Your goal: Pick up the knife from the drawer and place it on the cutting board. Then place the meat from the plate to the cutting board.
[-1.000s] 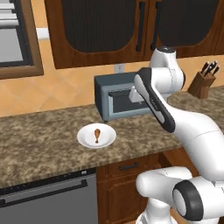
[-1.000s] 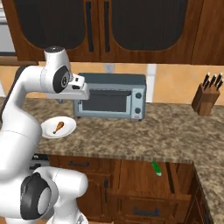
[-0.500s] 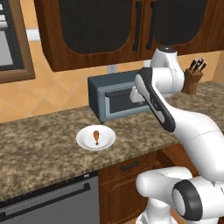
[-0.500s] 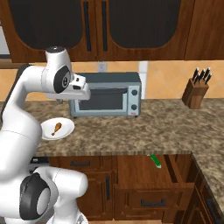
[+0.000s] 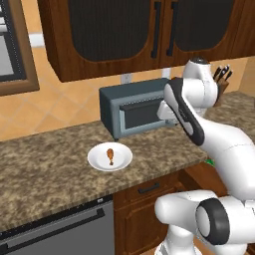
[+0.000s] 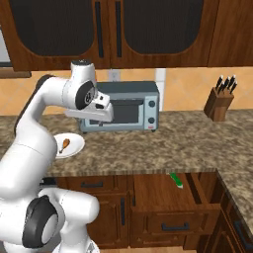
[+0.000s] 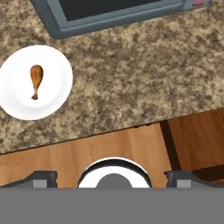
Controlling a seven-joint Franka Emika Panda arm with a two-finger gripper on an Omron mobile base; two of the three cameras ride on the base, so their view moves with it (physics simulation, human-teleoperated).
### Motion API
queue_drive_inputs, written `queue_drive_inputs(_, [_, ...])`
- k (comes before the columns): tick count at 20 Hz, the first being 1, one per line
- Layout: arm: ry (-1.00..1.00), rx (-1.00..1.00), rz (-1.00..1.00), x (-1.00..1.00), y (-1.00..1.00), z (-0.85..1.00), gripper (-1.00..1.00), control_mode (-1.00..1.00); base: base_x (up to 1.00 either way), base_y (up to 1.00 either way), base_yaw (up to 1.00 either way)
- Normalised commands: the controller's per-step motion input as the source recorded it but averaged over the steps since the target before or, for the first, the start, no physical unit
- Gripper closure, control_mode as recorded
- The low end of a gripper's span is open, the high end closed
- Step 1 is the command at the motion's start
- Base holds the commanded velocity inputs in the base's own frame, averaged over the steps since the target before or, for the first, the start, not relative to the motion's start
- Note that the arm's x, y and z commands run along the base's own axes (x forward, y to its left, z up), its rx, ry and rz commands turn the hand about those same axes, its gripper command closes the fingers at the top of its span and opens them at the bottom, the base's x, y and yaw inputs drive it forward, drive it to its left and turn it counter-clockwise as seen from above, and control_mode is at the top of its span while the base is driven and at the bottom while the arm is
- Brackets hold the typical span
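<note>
Overhead, I have the gripper (image 7: 112, 177) spread wide and holding nothing — above the counter edge (image 7: 131, 127). Knife (image 6: 176, 180) lies in the open drawer (image 6: 153, 191) near its right wall; meat (image 7: 36, 80) sits on the plate (image 7: 52, 87), bare granite between.

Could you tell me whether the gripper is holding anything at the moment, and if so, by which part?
Nothing is held. The gripper is open above the counter edge, its fingertips standing wide apart with nothing between them. The knife lies in the open drawer.
</note>
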Motion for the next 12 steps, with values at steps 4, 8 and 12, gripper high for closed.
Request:
queue_drive_inputs(4, [0.14,0.24,-0.08,-0.1,-1.0,-0.58,-1.0,-1.0,0.0,0.0,0.0])
queue_drive_inputs(8, [0.05,0.21,-0.09,-0.4,-1.0,-0.72,-1.0,-1.0,0.0,0.0,0.0])
queue_drive_inputs(12, [0.07,0.01,-0.08,-0.3,-0.77,-0.96,-1.0,-1.0,0.0,0.0,0.0])
